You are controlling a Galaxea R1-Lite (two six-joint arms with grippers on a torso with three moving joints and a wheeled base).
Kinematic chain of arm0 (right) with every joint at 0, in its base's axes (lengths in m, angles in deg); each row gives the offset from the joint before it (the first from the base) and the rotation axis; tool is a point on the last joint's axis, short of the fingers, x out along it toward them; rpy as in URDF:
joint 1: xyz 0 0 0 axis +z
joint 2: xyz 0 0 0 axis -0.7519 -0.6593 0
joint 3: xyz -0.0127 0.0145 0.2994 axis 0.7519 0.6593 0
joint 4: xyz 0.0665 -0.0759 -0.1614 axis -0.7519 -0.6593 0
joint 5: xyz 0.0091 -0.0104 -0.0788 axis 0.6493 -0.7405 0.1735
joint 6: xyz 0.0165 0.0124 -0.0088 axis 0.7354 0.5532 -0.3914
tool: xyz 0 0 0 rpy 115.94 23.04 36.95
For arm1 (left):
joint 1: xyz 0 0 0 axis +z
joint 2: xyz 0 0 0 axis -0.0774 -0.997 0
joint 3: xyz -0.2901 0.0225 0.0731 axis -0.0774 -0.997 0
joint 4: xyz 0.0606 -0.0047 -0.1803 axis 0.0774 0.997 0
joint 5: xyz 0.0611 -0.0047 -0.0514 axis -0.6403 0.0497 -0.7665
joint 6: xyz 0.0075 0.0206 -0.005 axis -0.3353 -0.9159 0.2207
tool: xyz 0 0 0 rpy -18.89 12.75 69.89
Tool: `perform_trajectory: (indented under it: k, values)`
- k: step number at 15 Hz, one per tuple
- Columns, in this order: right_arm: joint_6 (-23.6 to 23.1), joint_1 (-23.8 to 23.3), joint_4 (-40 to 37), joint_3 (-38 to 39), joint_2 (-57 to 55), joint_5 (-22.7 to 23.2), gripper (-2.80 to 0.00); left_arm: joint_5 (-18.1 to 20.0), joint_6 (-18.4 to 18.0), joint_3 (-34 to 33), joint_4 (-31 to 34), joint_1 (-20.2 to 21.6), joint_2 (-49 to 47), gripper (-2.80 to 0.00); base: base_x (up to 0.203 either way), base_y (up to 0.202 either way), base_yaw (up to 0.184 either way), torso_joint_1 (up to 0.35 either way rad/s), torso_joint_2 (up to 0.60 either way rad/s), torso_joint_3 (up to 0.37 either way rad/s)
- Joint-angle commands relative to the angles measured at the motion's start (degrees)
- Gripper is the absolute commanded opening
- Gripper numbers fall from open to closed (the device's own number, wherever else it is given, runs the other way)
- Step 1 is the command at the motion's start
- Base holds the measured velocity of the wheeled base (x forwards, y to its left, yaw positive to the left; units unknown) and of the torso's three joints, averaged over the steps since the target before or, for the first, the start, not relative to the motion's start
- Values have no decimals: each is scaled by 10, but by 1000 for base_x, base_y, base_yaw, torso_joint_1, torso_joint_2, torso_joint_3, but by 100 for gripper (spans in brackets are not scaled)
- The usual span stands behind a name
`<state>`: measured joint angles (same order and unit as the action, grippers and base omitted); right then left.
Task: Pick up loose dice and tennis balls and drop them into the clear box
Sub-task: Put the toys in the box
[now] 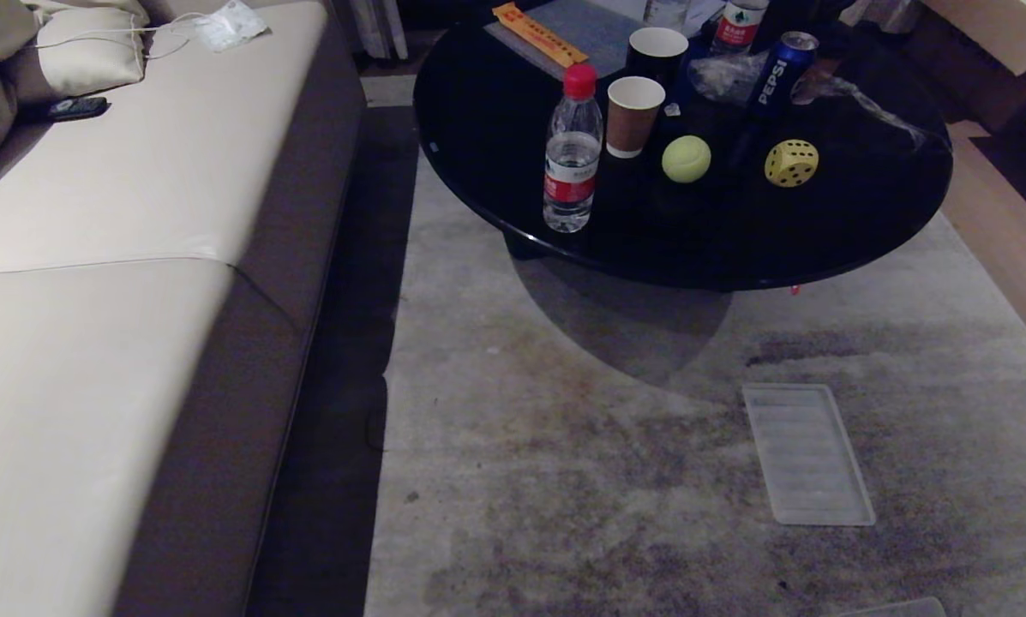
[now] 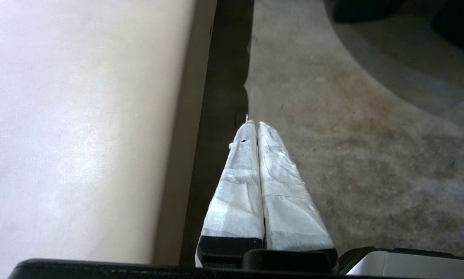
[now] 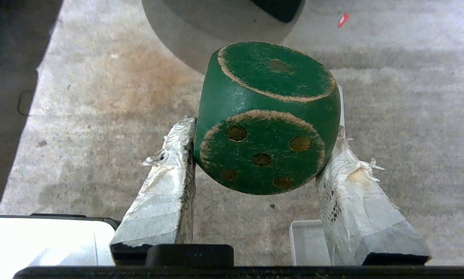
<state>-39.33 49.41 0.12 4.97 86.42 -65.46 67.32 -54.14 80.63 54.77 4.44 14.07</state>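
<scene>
Grey carpet is lying under the right gripper, whose fingers are clamping the dark green die above it. Left gripper fingers are resting together, empty. Gripped on rounded edges, the die could be slipping out before reaching the clear box.

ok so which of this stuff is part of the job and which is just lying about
Job: green die held in the right gripper; tennis ball; yellow die.

Lying about: water bottle, paper cups, Pepsi can, ribbed lid, sofa.
</scene>
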Motion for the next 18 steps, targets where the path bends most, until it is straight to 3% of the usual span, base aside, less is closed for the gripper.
perform_trajectory:
  k: [1, 18]
  values:
    - [0, 0, 0, 5, -1, 0, -280, -1, 0, 0, 0, 0, -1, -280, 0, 0, 0, 5, 2, 200]
    - [0, 0, 0, 5, -1, 0, -280, -1, 5, 0, -1, 0, -1, -280, 0, 0, 0, 2, 3, 201]
